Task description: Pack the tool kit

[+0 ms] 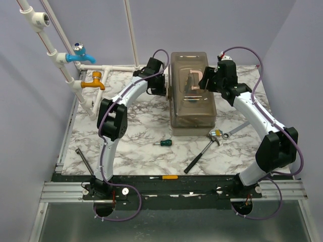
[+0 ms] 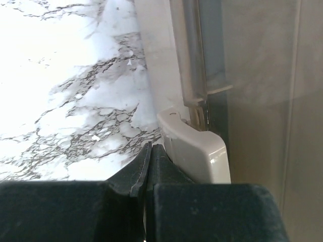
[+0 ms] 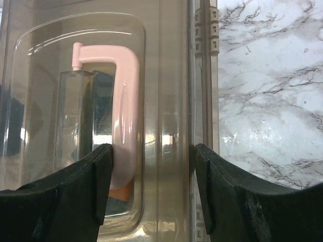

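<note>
- No brand or label is legible; any markings on the tools are too small to read.
- The toolbox (image 1: pixel 193 103) stands closed at the far middle of the marble table (image 1: pixel 136 126). It has a smoky translucent body and lid (image 1: pixel 189 63).
- The pink handle (image 1: pixel 195 79) lies flat in the lid's moulded recess. The right wrist view shows it clearly (image 3: pixel 126 101).
- Left arm: it arcs up from its base and reaches forward to the toolbox's left side, with the left gripper (image 1: pixel 162 86) low beside the box wall.
- In the left wrist view the left gripper (image 2: pixel 151 150) has its fingers (image 2: pixel 141 174) pressed together with nothing between them. The tips sit right at a beige plastic latch of the box; I cannot tell whether they touch it.
- Right arm: it bends in from the right, with the right gripper (image 1: pixel 206 80) over the lid's right half.
- In the right wrist view the right gripper (image 3: pixel 151 161) is partly open, most likely stopped on the lid. One of its fingers (image 3: pixel 98 181) overlaps the handle's lower end; the other sits near the lid's edge.
- Loose tools lie on the table in front of the box:
  - a green-handled screwdriver (image 1: pixel 163 143)
  - a hammer (image 1: pixel 201 156)
  - a spanner (image 1: pixel 234 129)
  - an orange-handled screwdriver (image 1: pixel 164 177), at the near edge
- A blue tap (image 1: pixel 81 55) and an orange tap (image 1: pixel 94 83) sit on white pipes at the far left.
</note>
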You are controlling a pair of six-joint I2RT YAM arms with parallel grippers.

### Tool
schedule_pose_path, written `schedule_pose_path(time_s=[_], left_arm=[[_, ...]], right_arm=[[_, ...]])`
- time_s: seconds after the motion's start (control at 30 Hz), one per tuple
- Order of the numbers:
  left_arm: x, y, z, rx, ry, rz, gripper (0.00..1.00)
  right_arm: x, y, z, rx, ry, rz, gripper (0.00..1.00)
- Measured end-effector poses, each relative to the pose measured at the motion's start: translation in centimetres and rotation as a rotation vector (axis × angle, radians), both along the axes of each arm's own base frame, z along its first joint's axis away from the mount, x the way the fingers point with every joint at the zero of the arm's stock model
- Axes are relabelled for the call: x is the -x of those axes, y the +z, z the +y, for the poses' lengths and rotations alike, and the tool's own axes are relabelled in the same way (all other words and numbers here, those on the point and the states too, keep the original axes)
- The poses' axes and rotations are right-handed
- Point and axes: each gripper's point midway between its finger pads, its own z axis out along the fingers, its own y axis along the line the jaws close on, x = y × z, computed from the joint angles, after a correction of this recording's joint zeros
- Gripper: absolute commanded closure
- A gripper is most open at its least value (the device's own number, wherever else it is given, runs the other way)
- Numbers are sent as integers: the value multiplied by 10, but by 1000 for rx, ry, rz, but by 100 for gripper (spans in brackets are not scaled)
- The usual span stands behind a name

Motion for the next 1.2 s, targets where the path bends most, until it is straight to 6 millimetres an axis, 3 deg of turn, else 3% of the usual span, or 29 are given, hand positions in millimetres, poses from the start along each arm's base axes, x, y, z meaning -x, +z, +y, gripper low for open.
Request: schedule_pose_path(time_s=[0.87,1.0,1.2], left_arm=[[11,-30,19,-397,2,21,100],[13,-32,15,-384,-5,27,100],[20,-38,1,-232,-53,51,100]], right_arm=[[-1,-1,1,1,2,7,50],[-1,-1,1,1,3,7,50],[-1,0,2,-8,10,8,51]])
